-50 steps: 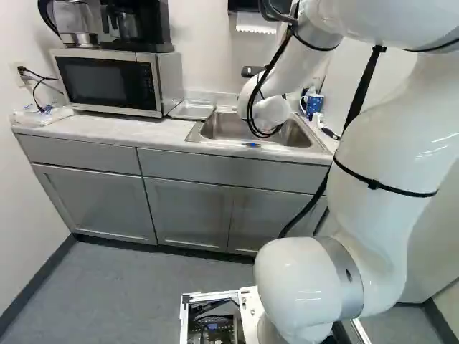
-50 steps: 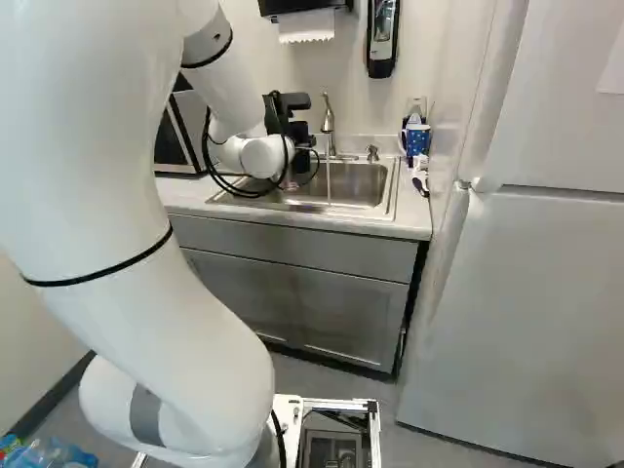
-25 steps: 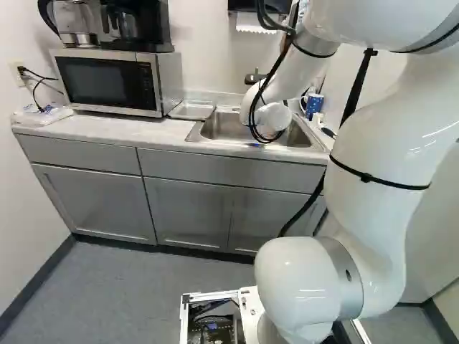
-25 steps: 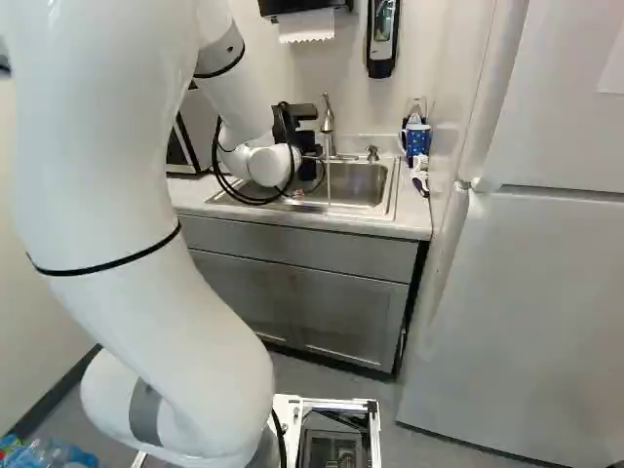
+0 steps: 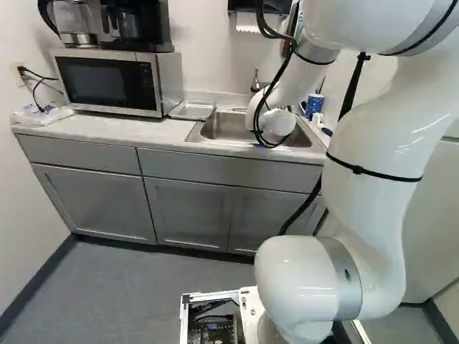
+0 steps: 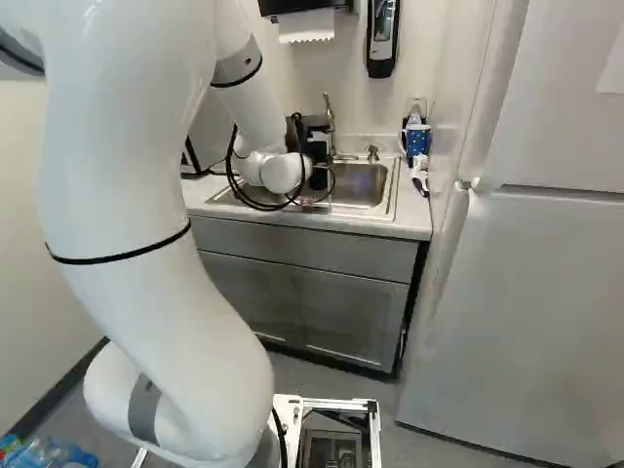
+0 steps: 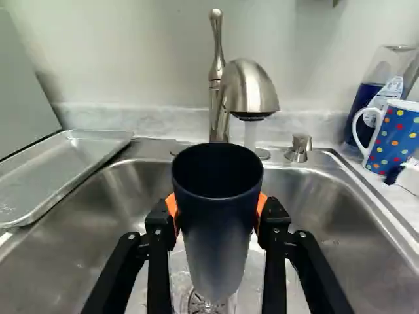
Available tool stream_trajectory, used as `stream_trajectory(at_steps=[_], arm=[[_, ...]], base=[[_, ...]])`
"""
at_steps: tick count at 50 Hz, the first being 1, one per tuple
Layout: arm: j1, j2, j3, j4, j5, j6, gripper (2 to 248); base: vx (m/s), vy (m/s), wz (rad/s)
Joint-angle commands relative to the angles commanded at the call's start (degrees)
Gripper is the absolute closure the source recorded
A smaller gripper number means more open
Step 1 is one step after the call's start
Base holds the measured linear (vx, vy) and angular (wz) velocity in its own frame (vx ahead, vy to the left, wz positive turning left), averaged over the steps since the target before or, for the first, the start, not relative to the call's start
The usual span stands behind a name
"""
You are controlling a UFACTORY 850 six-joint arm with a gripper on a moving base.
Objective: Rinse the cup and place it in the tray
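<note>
A coffee maker (image 5: 154,29) stands on the microwave (image 5: 107,82), an outlet (image 5: 17,70) is to its left, and a dotted mug (image 7: 396,140) and fridge (image 6: 526,292) are to its right.

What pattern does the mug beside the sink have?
Multicoloured dots on blue; the wrist view shows the mug best.

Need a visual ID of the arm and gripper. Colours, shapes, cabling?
Arm: glossy white, thick rounded tubes and bulbous joints, grey bands at some joints. Black straps round the links; loose black cables looped near the wrist. Gripper: black, two slim linkage-style fingers with visible bolts and orange pads.
</note>
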Motion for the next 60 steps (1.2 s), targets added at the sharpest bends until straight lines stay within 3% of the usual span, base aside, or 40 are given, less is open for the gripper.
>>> stream_trajectory(at_steps=[18, 60], arm=[[-1.47, -4.21, -3.72, 0.0, 0.0, 0.0, 125], [-1.49, -4.25, -3.77, 0.0, 0.0, 0.0, 125]], base=[[0.0, 0.0, 0.0], [0.0, 0.0, 0.0]])
